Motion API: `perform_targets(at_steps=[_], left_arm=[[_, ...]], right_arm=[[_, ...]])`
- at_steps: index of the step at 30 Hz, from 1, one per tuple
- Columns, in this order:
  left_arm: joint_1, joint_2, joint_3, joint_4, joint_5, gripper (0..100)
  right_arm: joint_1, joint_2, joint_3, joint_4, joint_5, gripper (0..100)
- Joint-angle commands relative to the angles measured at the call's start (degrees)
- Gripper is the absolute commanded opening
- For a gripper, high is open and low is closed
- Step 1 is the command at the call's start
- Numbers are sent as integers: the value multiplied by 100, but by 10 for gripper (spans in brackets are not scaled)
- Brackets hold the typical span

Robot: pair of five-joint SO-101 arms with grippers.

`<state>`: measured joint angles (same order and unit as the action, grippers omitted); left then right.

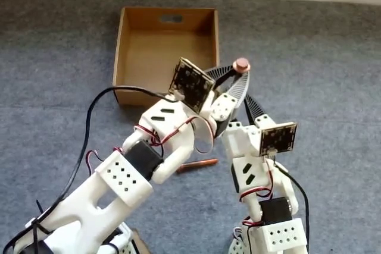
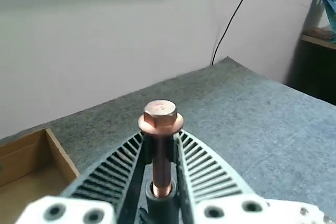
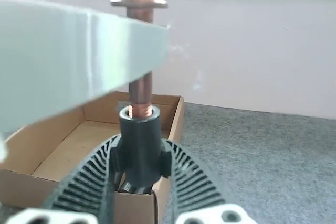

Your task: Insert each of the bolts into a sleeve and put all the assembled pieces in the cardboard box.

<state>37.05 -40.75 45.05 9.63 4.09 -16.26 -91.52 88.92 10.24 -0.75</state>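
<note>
Both arms are leaning in, wrists almost touching. The left arm is stretching forward and across, left gripper pinching the bolt. The right arm is standing more upright, right gripper clamping the sleeve right below.

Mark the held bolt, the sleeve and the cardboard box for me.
held bolt (image 2: 161, 115): left wrist view, on its hex head.
sleeve (image 3: 139, 142): right wrist view, on the dark body below its mouth.
cardboard box (image 1: 168, 57): high view, on its bare floor.
</note>
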Motion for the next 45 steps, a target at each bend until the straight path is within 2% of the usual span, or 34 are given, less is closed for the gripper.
perform_targets(at_steps=[1, 9, 20, 30, 36, 45], left_arm=[[57, -171, -22, -132, -88, 9], [-66, 444, -154, -132, -79, 9], [-84, 479, -154, -88, -79, 9], [-268, 470, -189, 501, -79, 16], [-233, 22, -13, 659, -79, 109], [-233, -778, 462, 695, -79, 111]], right_arm=[[66, -66, -40, -101, 35, 6], [75, -66, 31, -110, 35, 6], [75, -66, 57, -136, 35, 6], [66, -66, 66, -136, 35, 6], [57, -66, 57, -136, 35, 6], [40, -66, 75, -136, 35, 6]])
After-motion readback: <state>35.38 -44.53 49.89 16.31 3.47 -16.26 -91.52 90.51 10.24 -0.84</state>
